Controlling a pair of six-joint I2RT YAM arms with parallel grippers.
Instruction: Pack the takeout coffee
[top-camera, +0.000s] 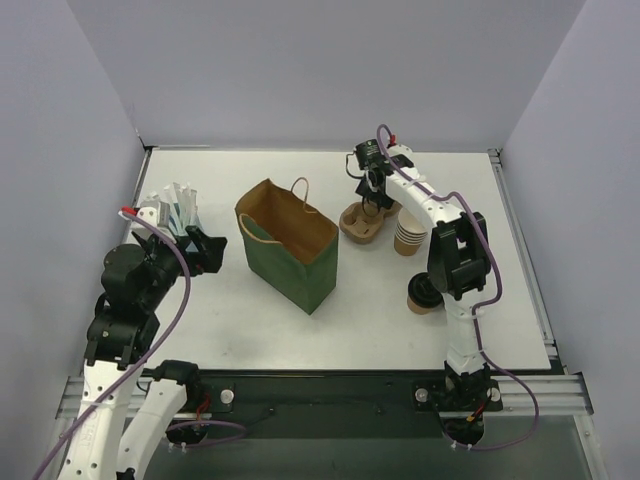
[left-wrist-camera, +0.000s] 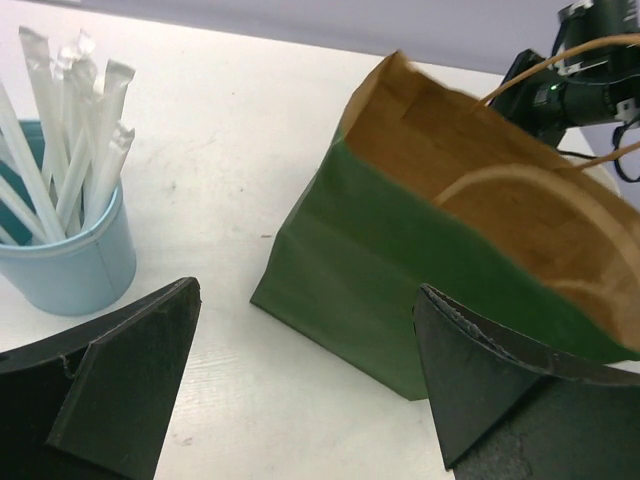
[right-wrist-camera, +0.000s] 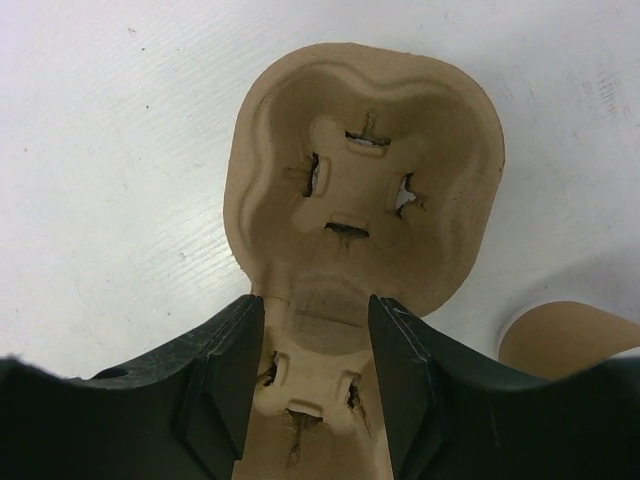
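Your right gripper (right-wrist-camera: 317, 325), astride the pulp carrier (right-wrist-camera: 365, 150), clamp uncertain, has the upright takeout coffee (top-camera: 423, 293) at five o'clock; left gripper (left-wrist-camera: 305, 300) gapes, farther.

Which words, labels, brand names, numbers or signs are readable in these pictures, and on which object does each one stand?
None can be read. The green paper bag, the pulp cup carrier, the stacked cups, the lidded coffee cup and the blue cup of wrapped straws show no print in any view.
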